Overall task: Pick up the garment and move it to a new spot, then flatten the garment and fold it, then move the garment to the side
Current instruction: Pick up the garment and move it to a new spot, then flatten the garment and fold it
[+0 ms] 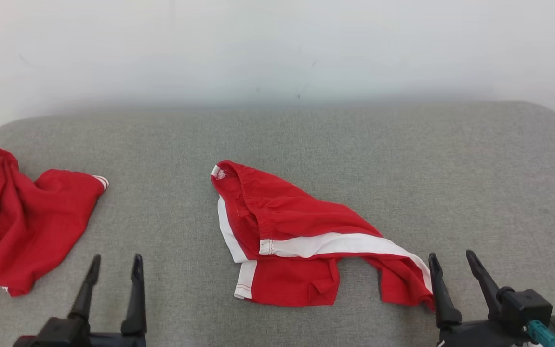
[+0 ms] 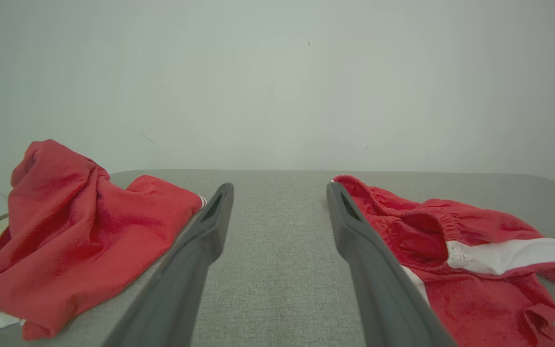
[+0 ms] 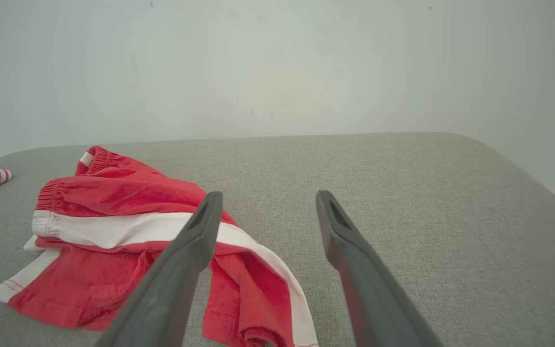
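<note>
shorts [image 1: 297,226]: red with white side stripes, crumpled, lying mid-cushion [image 1: 306,130], waistband toward the left.
left gripper [image 1: 116,262]: fingers spread wide, holding nothing; low at the near edge, between shorts and red cloth [image 1: 12,217], touching neither.
right gripper [image 1: 451,254]: fingers spread wide, holding nothing; just beside the shorts' right hem.
red cloth: bunched at the cushion's left edge, well apart from shorts.
</note>
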`<state>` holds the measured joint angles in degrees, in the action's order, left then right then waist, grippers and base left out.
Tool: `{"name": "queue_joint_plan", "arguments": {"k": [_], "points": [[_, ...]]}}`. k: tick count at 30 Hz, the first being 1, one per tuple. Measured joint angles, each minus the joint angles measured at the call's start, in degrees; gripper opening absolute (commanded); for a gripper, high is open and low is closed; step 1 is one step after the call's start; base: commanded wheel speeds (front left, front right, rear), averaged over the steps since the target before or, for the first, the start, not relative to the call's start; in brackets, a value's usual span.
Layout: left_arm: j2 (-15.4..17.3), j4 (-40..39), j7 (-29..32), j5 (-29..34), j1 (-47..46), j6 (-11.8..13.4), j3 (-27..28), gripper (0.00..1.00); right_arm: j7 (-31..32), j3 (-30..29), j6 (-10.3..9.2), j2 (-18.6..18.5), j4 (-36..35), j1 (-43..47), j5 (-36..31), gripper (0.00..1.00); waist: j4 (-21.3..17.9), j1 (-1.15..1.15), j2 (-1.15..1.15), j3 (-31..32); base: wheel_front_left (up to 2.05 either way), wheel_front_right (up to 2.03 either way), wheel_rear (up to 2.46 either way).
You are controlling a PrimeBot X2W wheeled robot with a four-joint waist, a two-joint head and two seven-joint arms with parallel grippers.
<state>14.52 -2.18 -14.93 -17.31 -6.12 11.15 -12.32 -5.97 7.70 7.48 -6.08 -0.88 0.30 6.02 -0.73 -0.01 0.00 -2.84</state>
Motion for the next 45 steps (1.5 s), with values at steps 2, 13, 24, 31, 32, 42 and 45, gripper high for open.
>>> {"name": "queue_joint_plan", "arguments": {"k": [2,13,24,31,32,42,45], "points": [[-0.3,1.4,0.0,0.5,0.3,-0.5,-0.6,1.00,0.4,-0.1,0.00,0.0,-0.6,1.0,-0.5,1.00,-0.2,0.00,0.00,0.6,0.00,0.00,0.00],[0.0,5.8,0.1,1.8,-0.5,-0.8,-2.1,1.00,2.4,-1.1,0.00,0.8,-5.0,4.2,-1.5,1.00,-0.8,0.01,0.00,1.5,0.00,0.00,0.00],[-0.7,5.9,2.4,2.3,-3.7,-2.4,-5.7,1.00,2.9,-1.2,0.00,1.3,-5.6,4.4,-1.4,1.00,-0.2,0.01,0.00,0.0,0.00,0.00,0.00],[-4.6,6.6,10.5,1.8,-8.7,-8.3,-14.2,1.00,3.5,-1.0,0.00,1.2,-3.7,4.4,-0.7,1.00,-0.2,0.01,0.00,-2.3,0.00,0.00,0.00],[-5.2,7.3,11.7,1.7,-9.5,-9.0,-15.2,1.00,3.5,-0.9,0.00,1.2,-3.5,4.3,-0.7,1.00,-0.3,0.01,0.00,-2.7,0.00,0.00,0.00],[-6.9,12.2,18.2,0.6,-18.1,-11.2,-16.7,1.00,2.2,0.4,0.00,1.8,0.1,2.8,0.5,1.00,-3.1,0.02,0.00,-7.6,0.00,0.00,0.00],[-6.3,12.8,19.0,0.5,-20.1,-10.9,-15.7,1.00,1.4,0.8,0.00,2.0,1.5,2.0,0.8,1.00,-4.0,0.02,0.01,-9.4,0.00,0.00,0.00]]}}
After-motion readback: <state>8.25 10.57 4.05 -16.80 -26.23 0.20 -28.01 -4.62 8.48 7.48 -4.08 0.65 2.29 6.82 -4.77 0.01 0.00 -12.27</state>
